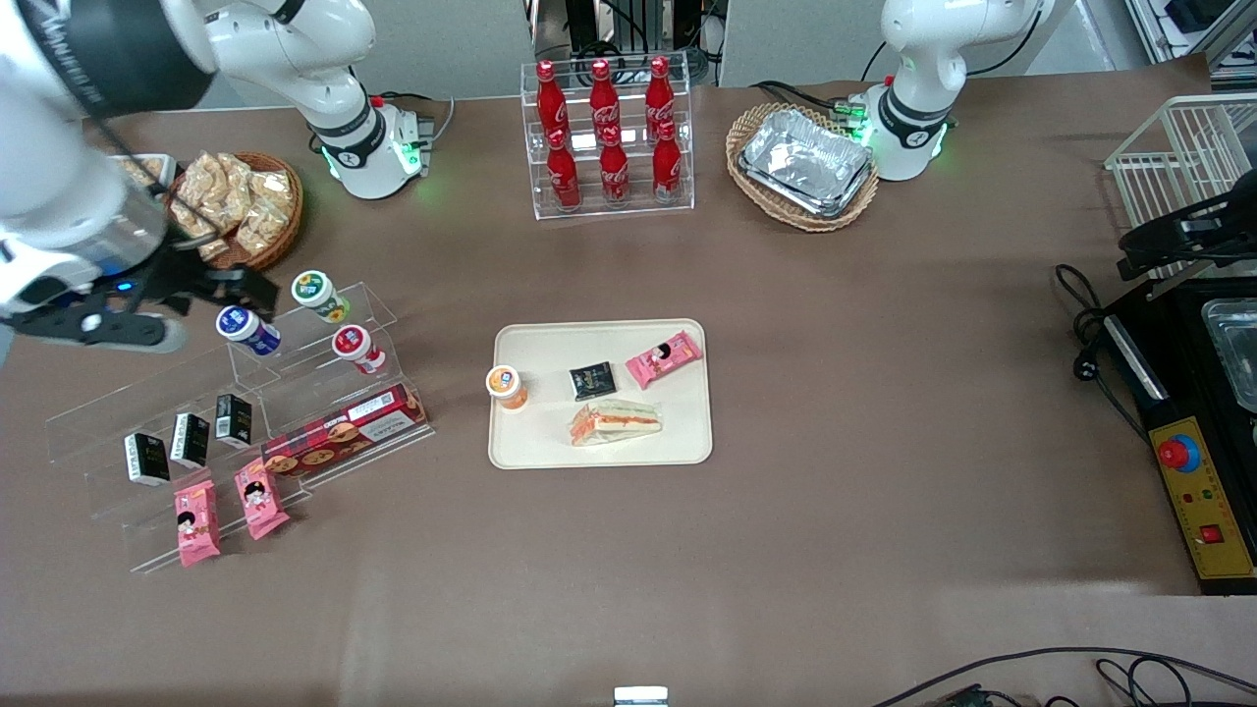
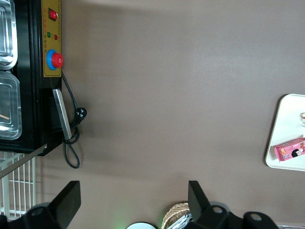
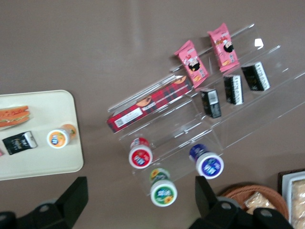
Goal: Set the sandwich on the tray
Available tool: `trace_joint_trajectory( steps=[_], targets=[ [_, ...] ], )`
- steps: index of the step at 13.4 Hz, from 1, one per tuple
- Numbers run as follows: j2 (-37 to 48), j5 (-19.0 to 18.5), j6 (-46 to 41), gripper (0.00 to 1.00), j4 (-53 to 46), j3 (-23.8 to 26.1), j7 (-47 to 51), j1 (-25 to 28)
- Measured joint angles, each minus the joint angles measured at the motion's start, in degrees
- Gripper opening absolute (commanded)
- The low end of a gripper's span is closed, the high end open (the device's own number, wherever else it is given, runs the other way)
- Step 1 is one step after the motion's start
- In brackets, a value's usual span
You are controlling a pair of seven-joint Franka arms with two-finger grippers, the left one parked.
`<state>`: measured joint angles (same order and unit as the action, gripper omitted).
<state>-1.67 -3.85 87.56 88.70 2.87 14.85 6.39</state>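
The sandwich, a wrapped wedge of pale bread with an orange-red stripe, lies flat on the cream-beige tray, at the side nearer the front camera. It also shows in the right wrist view on the tray. An edge of the tray shows in the left wrist view. My right gripper is open and empty. It hovers high above the clear tiered shelf toward the working arm's end of the table, well away from the tray.
An orange cup, a black packet and a pink packet share the tray. The clear shelf holds cups, black cartons, a biscuit box and pink packets. A cola rack, a foil-tray basket and a snack basket stand farther from the camera.
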Motion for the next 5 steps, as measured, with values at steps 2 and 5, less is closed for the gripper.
trace_joint_trajectory(
  steps=[2, 5],
  targets=[
    [-0.59, 0.13, 2.01, 1.0, 0.09, -1.7, -5.05, -2.05],
    [-1.85, 1.72, 3.58, 1.0, 0.1, -5.85, -9.84, -2.51]
  ],
)
